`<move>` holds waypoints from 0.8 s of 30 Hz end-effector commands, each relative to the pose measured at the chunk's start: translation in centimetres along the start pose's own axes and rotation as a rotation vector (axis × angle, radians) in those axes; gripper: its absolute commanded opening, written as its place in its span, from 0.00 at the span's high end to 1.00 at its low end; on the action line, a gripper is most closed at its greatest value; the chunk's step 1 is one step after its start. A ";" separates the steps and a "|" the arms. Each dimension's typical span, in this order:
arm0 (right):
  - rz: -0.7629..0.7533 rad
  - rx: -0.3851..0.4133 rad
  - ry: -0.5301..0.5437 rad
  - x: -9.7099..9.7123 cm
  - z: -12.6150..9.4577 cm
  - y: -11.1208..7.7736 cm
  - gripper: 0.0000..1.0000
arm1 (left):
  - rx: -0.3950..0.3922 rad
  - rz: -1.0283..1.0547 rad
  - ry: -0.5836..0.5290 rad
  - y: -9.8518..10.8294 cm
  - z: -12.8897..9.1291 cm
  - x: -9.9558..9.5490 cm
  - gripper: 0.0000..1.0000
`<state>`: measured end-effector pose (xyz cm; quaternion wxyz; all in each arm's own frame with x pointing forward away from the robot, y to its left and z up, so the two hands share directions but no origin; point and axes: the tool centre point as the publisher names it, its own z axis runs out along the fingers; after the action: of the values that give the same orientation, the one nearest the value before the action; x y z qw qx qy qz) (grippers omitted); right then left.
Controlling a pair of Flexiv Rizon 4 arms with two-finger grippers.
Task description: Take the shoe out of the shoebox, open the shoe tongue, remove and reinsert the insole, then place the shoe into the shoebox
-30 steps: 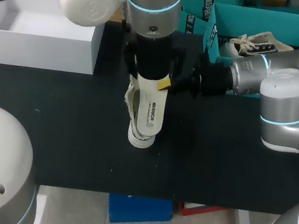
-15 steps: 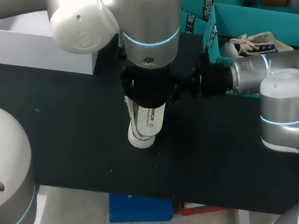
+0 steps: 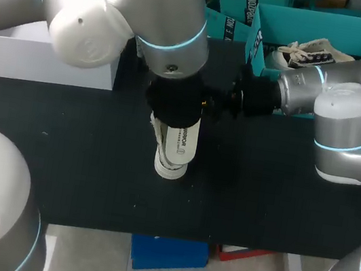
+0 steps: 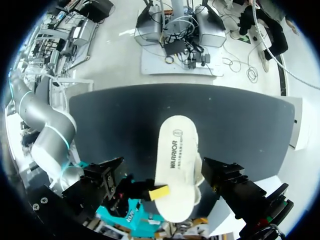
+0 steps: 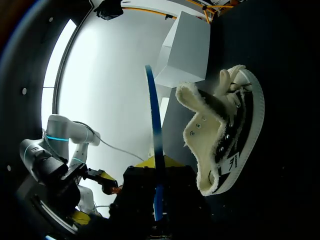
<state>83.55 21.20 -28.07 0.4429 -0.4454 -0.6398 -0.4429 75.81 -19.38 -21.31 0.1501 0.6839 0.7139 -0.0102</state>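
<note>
The left arm point(image 3: 83, 10) comes in from the upper left corner, bends over the middle of the black table point(image 3: 279, 206) and points its wrist straight down. The left gripper point(image 3: 176, 111) hangs directly over the shoe, and in the head view its black end covers the upper end of the insole. It is wide open.

The right arm point(image 3: 341, 99) reaches in from the right with its forearm level above the table, pointing leftward at the same spot. The right gripper point(image 3: 207, 103) is pinched narrowly near the toe end of a flat, white, foot-shaped insole with dark print point(image 4: 175, 155). In the left wrist view one yellow tip point(image 4: 159, 192) lies on the printed face. In the right wrist view the insole appears to run out ahead from between the tips as a thin blue edge.

The insole is held nearly level, printed face toward the head camera, its printed end above the heel of a cream-and-black lace-up canvas shoe with fleecy lining and a white rubber sole point(image 5: 222, 140). The shoe is out of the box near the middle of the table, just below the insole, with its rounded white heel on the tabletop. Its fleece-lined opening gapes toward the insole.

An open teal cardboard shoebox point(image 3: 335, 26) stands at the table's far right, apart from this shoe, and a second shoe of the same kind point(image 3: 314, 52) lies in it. A white rectangular box point(image 3: 41, 58) stands at the far left.
</note>
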 end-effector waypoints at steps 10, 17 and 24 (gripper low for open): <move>0.000 -0.002 0.000 -0.1 0.2 0.0 1.00 | 0.101 -0.047 -0.770 1.5 -0.9 5.6 0.00; 0.000 -0.002 0.000 -0.1 0.2 0.0 1.00 | 0.095 -0.041 -0.977 2.5 -0.5 6.9 0.00; 0.000 -0.002 0.000 -0.1 0.2 0.0 1.00 | 0.047 -0.053 -1.176 3.4 0.2 8.3 0.00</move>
<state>83.55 21.21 -28.07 0.4429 -0.4454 -0.6397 -0.4429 79.19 -12.44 -21.74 0.2750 0.6634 0.6672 -0.1978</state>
